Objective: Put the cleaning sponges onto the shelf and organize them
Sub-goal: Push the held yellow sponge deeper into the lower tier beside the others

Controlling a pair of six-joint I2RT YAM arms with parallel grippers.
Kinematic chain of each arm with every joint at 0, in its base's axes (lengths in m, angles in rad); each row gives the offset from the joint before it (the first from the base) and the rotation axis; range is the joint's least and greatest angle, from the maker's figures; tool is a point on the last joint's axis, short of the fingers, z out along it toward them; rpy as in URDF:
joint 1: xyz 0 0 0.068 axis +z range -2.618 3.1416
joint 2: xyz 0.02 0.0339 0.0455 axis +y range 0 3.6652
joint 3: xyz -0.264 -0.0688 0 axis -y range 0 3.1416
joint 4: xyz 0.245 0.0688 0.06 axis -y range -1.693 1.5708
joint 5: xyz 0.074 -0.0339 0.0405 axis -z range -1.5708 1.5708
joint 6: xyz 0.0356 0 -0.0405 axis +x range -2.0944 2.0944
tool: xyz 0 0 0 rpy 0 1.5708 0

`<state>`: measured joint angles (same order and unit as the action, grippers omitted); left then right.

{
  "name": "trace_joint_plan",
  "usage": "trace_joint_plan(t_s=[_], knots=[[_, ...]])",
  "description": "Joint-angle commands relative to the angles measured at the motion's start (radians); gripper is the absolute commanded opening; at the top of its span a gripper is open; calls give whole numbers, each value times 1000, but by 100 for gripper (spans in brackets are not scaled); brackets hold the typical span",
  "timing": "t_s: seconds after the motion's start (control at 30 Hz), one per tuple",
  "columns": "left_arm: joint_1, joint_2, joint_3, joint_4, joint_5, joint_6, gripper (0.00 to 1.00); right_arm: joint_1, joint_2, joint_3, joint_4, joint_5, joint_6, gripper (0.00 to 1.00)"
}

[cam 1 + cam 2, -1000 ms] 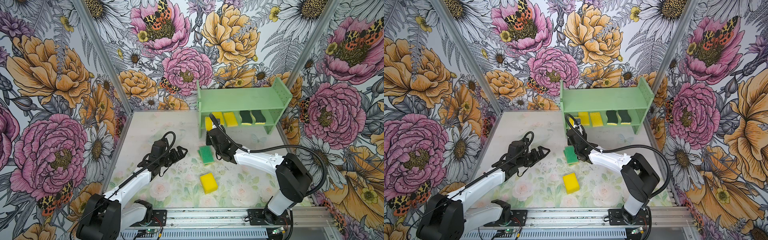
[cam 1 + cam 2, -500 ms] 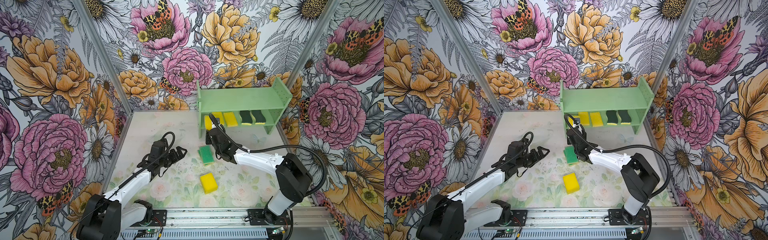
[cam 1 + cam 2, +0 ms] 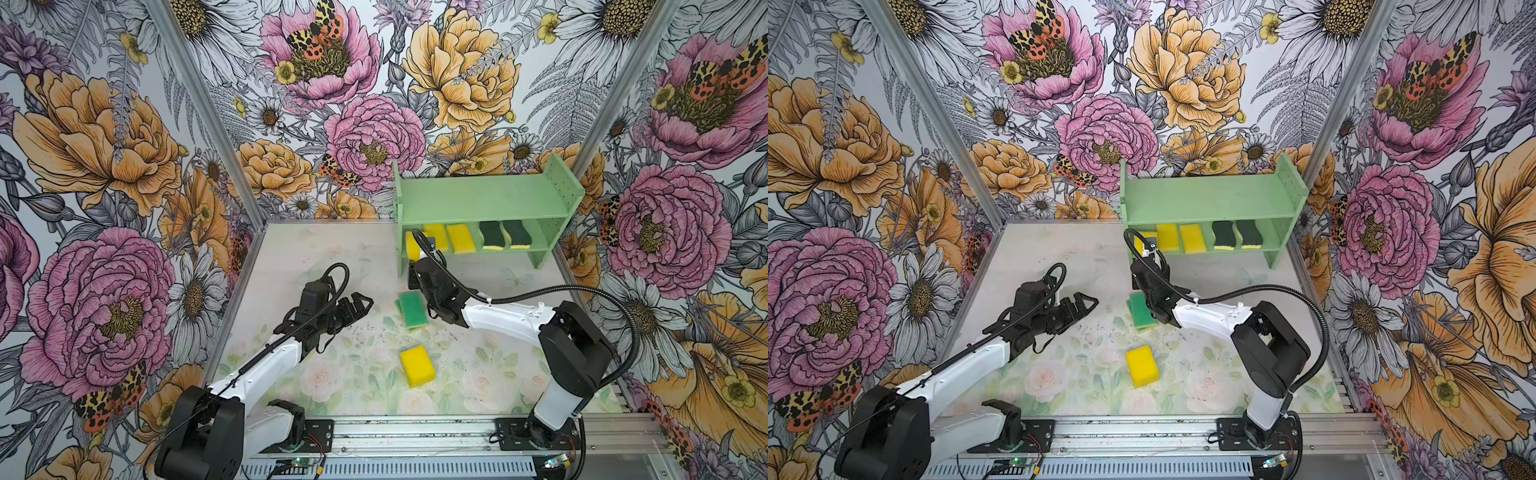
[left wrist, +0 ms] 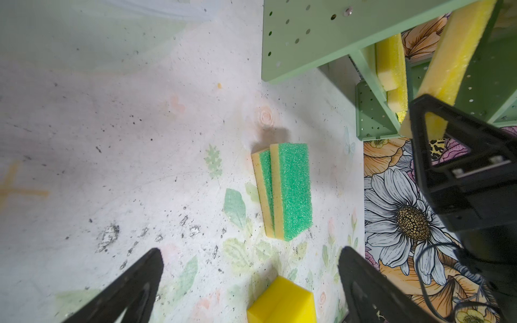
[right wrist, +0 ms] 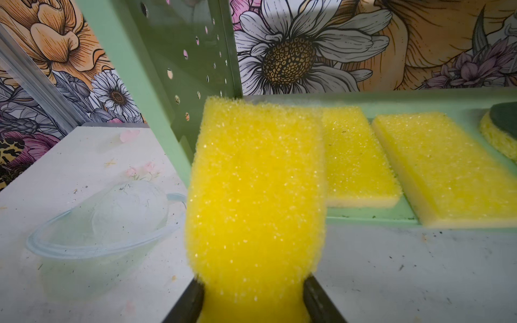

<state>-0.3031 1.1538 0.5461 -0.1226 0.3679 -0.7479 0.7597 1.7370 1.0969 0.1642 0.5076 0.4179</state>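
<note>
Top views: floral walls (image 3: pixel 104 166), tabletop (image 3: pixel 291 257) (bearing shelf (image 3: pixel 478 199)).

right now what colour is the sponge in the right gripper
Plain yellow sponge; clearest in the right wrist view.

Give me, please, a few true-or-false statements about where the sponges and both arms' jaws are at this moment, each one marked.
1. The right arm's jaws are shut on a plain yellow sponge. True.
2. Two dark-topped sponges lie on the table. False: the dark-topped pair sits on the shelf's lower tier; the table carries two teal-topped sponges.
3. The left arm's jaws are open and hold nothing. True.
4. Three plain yellow sponges lie loose on the table. False: only one loose yellow sponge lies there.
5. The teal-topped sponges lie far apart. False: they lie side by side, touching.
</note>
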Motion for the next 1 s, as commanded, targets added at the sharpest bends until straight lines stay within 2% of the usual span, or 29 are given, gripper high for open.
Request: trace_joint_plan(t_s=[0.0, 0.23, 0.57, 0.97], knots=[[9, 12, 27, 8, 22, 46, 99, -3, 19, 18, 62, -3, -8, 48], [12, 17, 32, 10, 25, 46, 99, -6, 37, 31, 82, 1, -19, 48], [15, 3, 9, 25, 21, 47, 99, -11, 58, -9, 219, 1, -14, 49], [19, 61, 26, 55, 58, 70, 99, -16, 120, 27, 293, 43, -31, 49]])
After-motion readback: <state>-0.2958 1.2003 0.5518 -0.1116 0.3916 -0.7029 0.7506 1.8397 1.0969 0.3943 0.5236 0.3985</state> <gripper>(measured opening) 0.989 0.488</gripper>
